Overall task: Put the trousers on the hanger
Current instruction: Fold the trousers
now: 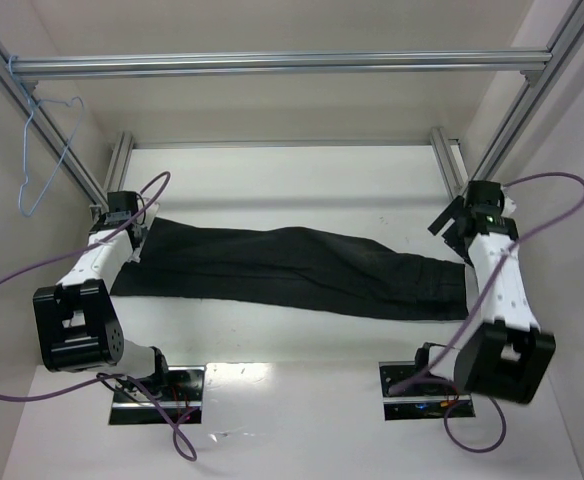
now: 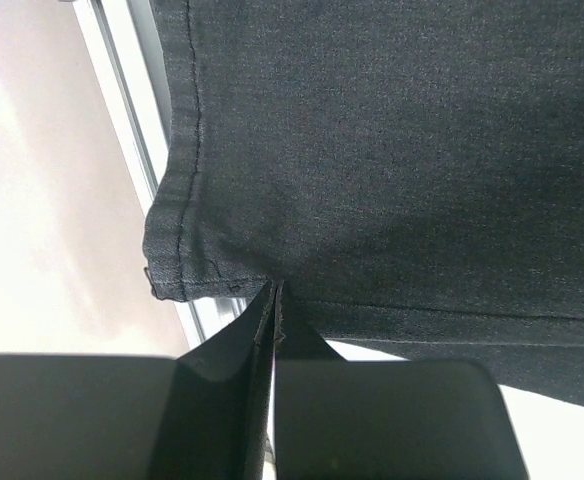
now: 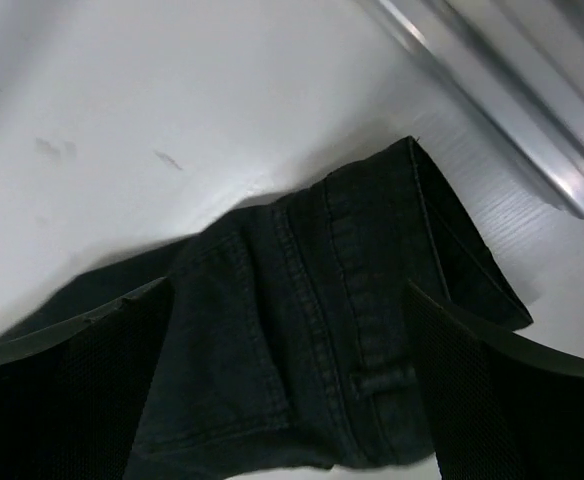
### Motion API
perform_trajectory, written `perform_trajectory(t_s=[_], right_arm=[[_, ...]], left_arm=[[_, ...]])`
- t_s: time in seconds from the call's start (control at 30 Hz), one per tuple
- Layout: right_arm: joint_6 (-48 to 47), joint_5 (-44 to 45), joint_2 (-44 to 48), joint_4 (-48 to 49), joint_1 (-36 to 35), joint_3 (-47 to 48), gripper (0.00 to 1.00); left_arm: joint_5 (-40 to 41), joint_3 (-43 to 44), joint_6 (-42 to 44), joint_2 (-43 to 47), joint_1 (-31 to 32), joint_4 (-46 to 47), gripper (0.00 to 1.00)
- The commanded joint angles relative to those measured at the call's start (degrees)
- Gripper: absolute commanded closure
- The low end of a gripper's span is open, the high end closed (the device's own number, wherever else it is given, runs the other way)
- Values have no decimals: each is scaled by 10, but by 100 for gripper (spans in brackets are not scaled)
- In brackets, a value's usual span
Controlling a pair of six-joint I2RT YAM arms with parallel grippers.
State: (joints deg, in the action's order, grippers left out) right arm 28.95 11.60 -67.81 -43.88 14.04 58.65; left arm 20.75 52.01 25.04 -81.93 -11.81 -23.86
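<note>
The black trousers (image 1: 292, 265) lie flat across the white table, leg hems to the left and waistband to the right. My left gripper (image 1: 135, 240) is at the hem end. In the left wrist view its jaws are pressed together, with the tips (image 2: 275, 288) pinching the edge of the trousers' hem (image 2: 392, 150). My right gripper (image 1: 450, 225) hovers over the waistband end. In the right wrist view it (image 3: 287, 290) is open, one finger on each side of the waistband and belt loop (image 3: 302, 330). The light-blue wire hanger (image 1: 44, 150) hangs on the frame at upper left, apart from both grippers.
Aluminium frame bars surround the table: a cross bar (image 1: 272, 65) at the back and slanted posts at left (image 1: 72, 165) and right (image 1: 532, 100). A rail (image 2: 132, 90) runs beside the hem, and another (image 3: 492, 90) runs near the waistband. Purple cables loop off both arms.
</note>
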Motion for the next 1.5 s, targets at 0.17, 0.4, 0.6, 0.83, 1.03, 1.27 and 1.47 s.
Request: perform_trajectory(t_s=[0.17,0.4,0.6,0.83,1.03,1.27,1.47], right_arm=[[-22,-51,-91,51,15,-11,0],[29,-161,-148,70,7,-54,99],[61,-159,-132,53,-46,-44,100],[111,-177,-176,62,-88,-80,100],[111,-184,-266,92,-88,-71,100],[123,-156,-317,152,-82,-45,100],[123,-149,-423,170,-76,131,100]], left_arm=[[19,20,39,-11,-4,24,98],[19,14,39,-11,-4,18,98],[19,20,44,-11,-22,7,97],[14,30,39,-29,-22,-15,97],[14,17,33,-60,-27,-26,97],[-12,65,7,-133,-34,-26,97],[-26,171,-4,-218,-34,-20,97]])
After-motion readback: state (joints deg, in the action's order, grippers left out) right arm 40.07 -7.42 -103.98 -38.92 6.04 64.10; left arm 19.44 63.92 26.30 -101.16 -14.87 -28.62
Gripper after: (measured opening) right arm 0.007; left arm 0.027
